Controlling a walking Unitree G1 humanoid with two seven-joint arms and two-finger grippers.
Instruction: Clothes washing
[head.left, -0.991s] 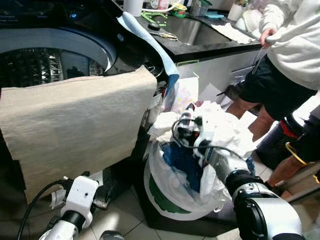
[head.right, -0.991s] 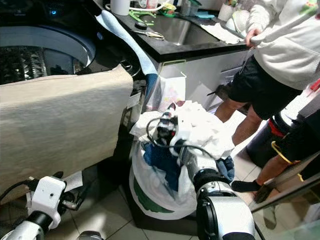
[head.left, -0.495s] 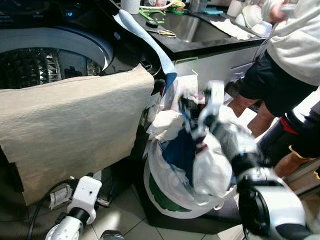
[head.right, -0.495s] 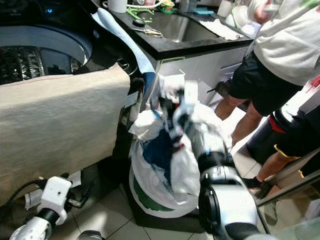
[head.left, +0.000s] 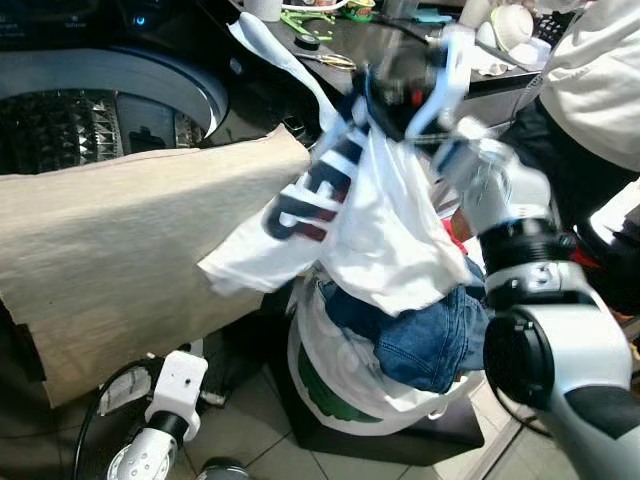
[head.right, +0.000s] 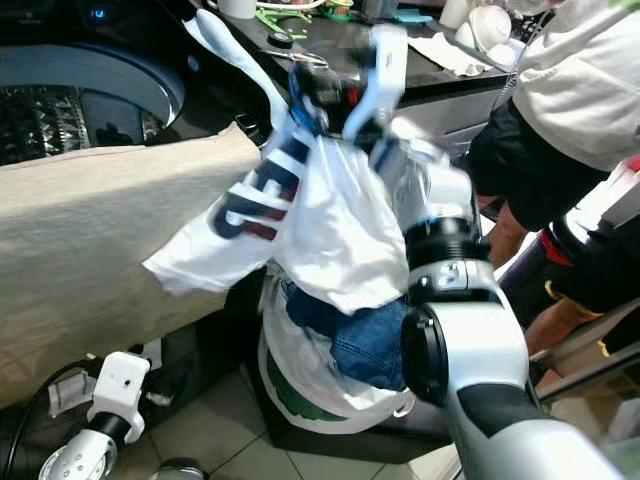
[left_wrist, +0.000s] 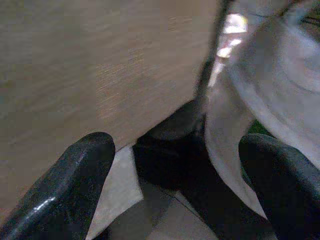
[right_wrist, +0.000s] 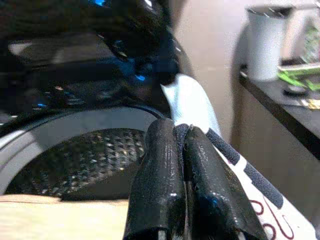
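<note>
**Right gripper lifts a white shirt above the laundry bag**

Right gripper is clamped on a white shirt with dark lettering, which we see hanging mid-frame over the white laundry bag, its hem brushing the jeans. At upper left the washer drum gapes open, a beige cloth draped over its front edge. Our left gripper hangs spread wide near the floor. A person stands close at right.

Right arm: silver shell showing black joint rings, blurred toward the wrist. Right fingers: glossy black, long. Left arm: white wrist block, black cable looping at 9 o'clock. Left fingers: rounded, black.
</note>
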